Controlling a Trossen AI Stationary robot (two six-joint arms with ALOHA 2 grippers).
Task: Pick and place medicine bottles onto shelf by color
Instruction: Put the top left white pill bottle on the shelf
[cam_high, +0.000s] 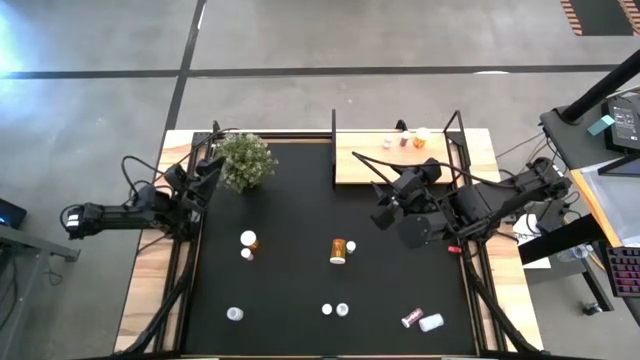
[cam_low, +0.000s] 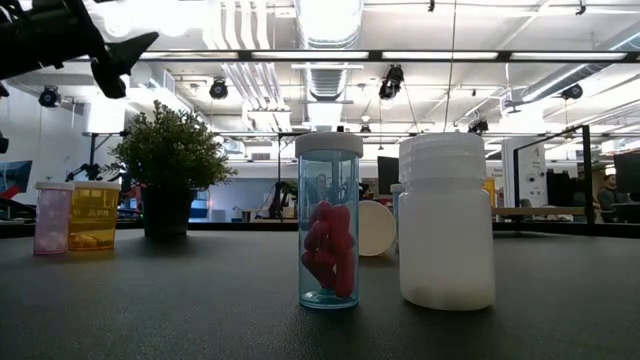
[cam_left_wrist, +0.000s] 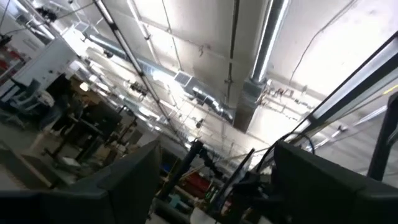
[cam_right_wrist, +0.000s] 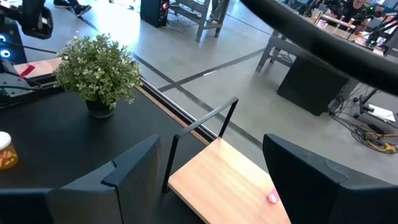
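My right gripper (cam_high: 383, 205) hung with fingers apart and empty by the shelf (cam_high: 365, 165); the nearest medicine bottle (cam_high: 338, 250), lying lengthwise, sat toward seven o'clock, far from the left gripper (cam_high: 207, 172).

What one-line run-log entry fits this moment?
right end effector: open, empty, beside shelf | left end effector: open, idle near plant | medicine bottles: still on table

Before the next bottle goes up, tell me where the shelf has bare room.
The shelf is bare wood along its left, from the upright post near the potted plant across to the right gripper. Its back edge around the middle is crowded: three bottles stand together there.
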